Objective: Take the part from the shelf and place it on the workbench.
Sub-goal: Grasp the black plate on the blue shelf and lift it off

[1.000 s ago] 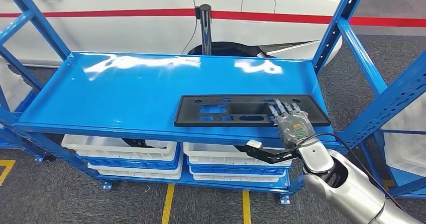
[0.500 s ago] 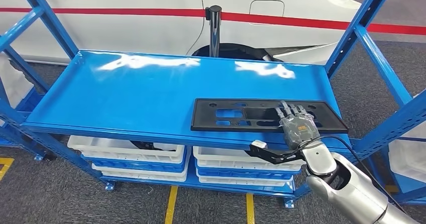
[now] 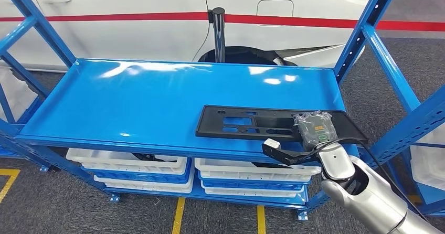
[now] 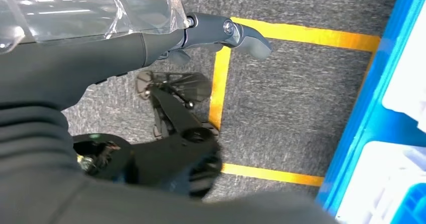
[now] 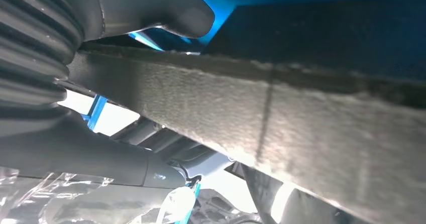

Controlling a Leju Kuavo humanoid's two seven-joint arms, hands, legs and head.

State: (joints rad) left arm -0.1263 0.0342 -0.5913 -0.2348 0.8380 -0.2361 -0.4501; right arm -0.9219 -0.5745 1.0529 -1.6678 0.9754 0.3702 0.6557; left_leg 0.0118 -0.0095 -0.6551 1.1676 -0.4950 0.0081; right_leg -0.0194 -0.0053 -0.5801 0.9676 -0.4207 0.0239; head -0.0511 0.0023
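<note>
— Where was the part (image 3: 252, 124) when you looked?

— Flat on the blue shelf (image 3: 131, 103), toward its right end and close to the front edge. It was a long black panel with several cut-outs, and its right end reached almost to the shelf's corner, near the blue upright (image 3: 362, 27).

— And the robot's right hand (image 3: 314, 127)?

— It sat over the right portion of the panel at the front lip of the shelf, wrapped in clear plastic. From the head view the fingers were curled down over the panel's near edge. In the right wrist view the grey thumb (image 5: 150, 5) lay on one side of the panel's rough dark edge (image 5: 281, 118) and a darker finger (image 5: 100, 156) on the other, so the hand was clasped on the part.

— Was the part lifted?

— I couldn't tell. It looked level with the shelf surface.

— What about the left hand (image 4: 125, 28)?

— It hung low over the grey carpet (image 4: 301, 98), beside yellow floor lines (image 4: 221, 83). One grey finger stuck out straight and nothing was in it, but whether the other fingers were spread or curled I couldn't make out.

— Anything else around?

— White bins (image 3: 131, 163) stacked on the tier below, a black post (image 3: 216, 29) behind the shelf, and a white car (image 3: 157, 13) beyond that, with a red barrier belt in front of it
</note>
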